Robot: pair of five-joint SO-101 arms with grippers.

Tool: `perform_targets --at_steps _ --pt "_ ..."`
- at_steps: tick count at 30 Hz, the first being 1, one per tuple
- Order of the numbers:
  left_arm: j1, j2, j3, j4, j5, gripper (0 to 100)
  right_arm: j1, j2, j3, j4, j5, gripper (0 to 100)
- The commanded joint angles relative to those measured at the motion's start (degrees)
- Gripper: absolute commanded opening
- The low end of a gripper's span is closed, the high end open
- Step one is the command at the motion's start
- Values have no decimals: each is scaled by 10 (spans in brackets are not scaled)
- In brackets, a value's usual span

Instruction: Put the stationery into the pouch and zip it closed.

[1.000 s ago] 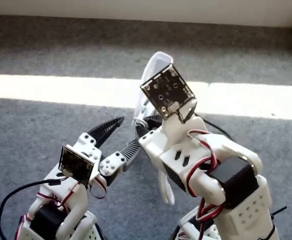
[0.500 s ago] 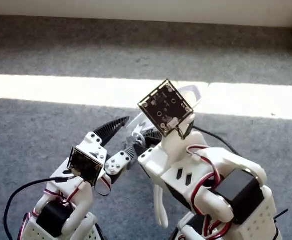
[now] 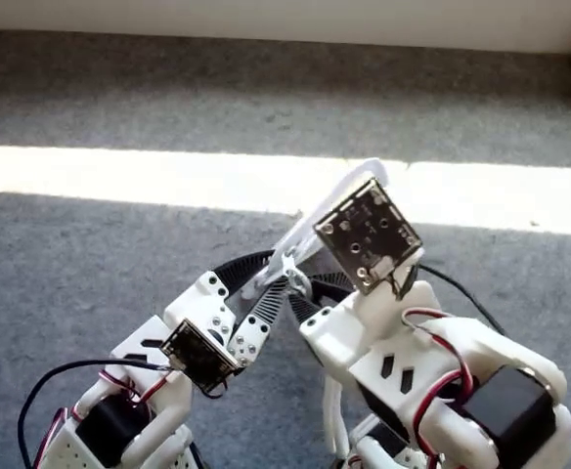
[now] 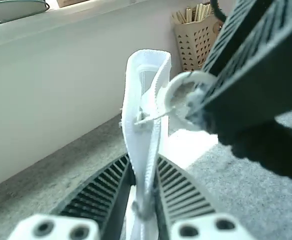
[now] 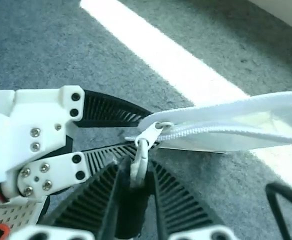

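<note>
High view: fixed off the arms, above and behind them, tilted down and forward across the grey carpeted surface (image 3: 119,98). Both arms sit close at its near edge.
Left wrist view: mounted on the left arm, it sights almost level along the left gripper (image 4: 143,167) towards a pale wall (image 4: 61,90) and a tan woven basket (image 4: 196,35). It is very near the white fabric zip pouch (image 4: 146,100).
Right wrist view: mounted on the right arm, it sights steeply down past the right gripper (image 5: 134,167) onto the carpet, with the white zip pull (image 5: 141,155) nearest.
Shared: all three views take in the pouch. The high and right wrist views also share the left gripper and the bright sunlit strip (image 3: 119,176).
</note>
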Motion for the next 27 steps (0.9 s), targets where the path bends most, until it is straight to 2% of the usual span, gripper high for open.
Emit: perform_targets --at_steps 1,10,15,27 --pt "3 -6 -8 22 -6 5 71 -17 -15 -17 25 5" --pt "-22 -6 -31 78 -7 4 191 -13 -14 -79 53 5" --pt "-29 -6 -43 98 -7 4 210 -11 -6 -94 69 5" --pt "-32 -6 -44 105 -7 4 328 -16 159 -247 111 5"
